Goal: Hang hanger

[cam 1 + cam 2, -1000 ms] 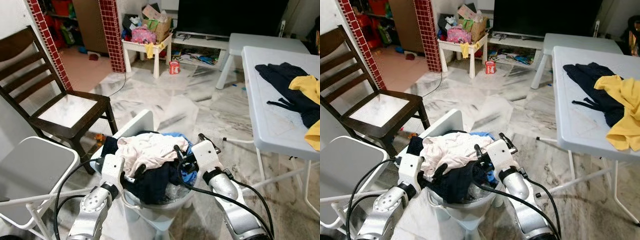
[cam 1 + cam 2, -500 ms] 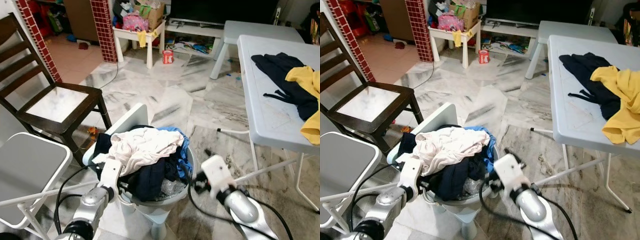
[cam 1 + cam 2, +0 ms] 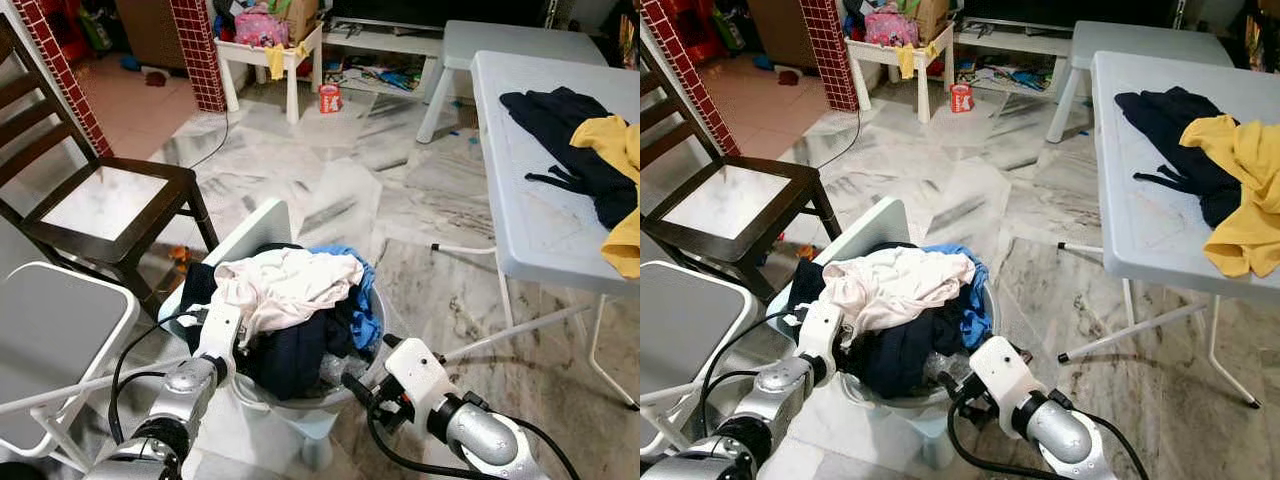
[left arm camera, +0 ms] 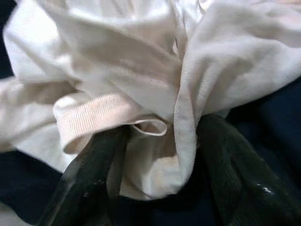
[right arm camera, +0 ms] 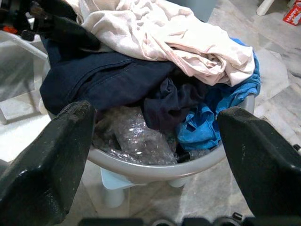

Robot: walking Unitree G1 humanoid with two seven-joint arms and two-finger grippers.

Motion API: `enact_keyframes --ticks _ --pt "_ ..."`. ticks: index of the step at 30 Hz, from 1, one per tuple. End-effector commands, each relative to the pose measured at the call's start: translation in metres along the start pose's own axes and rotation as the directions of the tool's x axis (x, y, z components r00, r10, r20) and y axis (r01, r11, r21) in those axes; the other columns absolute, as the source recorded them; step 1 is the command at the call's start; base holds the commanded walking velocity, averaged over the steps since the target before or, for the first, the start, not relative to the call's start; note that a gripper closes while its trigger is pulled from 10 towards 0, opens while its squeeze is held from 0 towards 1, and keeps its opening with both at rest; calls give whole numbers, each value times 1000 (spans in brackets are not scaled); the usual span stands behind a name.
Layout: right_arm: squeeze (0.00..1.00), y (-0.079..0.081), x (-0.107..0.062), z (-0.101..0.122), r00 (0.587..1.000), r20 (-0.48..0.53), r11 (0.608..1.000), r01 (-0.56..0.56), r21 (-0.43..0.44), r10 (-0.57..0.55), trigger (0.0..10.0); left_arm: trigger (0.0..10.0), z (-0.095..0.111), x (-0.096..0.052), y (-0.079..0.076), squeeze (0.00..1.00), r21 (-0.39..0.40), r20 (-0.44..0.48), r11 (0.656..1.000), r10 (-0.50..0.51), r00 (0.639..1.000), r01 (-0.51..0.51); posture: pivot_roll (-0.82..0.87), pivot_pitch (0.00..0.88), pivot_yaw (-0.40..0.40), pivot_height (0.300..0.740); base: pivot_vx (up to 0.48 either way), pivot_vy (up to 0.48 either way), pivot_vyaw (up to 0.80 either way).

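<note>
The right claw [image 3: 352,383] has pulled back from the laundry to the near rim of the basket [image 3: 300,408], fingers spread wide and empty. The left claw [image 4: 155,155] stays in the pile, pinching the cream shirt [image 3: 285,285]. No hanger can be made out. Open marble floor [image 3: 350,195] lies beyond; the tabletop [image 3: 530,215] edge is right.
</note>
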State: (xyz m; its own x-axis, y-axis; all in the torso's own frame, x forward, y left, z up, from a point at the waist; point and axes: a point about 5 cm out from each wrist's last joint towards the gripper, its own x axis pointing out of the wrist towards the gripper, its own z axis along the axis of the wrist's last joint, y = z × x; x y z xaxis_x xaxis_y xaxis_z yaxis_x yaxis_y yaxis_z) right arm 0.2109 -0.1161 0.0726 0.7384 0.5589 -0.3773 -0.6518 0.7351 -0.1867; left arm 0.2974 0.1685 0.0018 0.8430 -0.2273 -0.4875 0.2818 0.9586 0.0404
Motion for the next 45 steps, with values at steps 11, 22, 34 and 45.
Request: enact_keyframes --ticks 11,22,34,45 --pt "0 -3 4 9 999 24 998 32 -47 -31 10000 0 12 2 9 0 18 49 998 62 997 -63 -303 129 19 740 0 0 0" --pt "0 -5 11 12 998 47 997 51 -55 -48 10000 0 46 5 14 0 55 193 993 90 977 -102 -276 113 25 740 0 0 0" --pt "0 -2 37 23 994 108 998 31 -59 -24 10000 0 130 -4 11 0 196 555 975 -23 831 -105 -189 62 41 740 0 0 0" --pt "0 -30 46 36 987 161 992 48 -117 -29 10000 0 169 -34 -42 0 588 614 809 -445 653 -1 -163 35 48 740 0 0 0"
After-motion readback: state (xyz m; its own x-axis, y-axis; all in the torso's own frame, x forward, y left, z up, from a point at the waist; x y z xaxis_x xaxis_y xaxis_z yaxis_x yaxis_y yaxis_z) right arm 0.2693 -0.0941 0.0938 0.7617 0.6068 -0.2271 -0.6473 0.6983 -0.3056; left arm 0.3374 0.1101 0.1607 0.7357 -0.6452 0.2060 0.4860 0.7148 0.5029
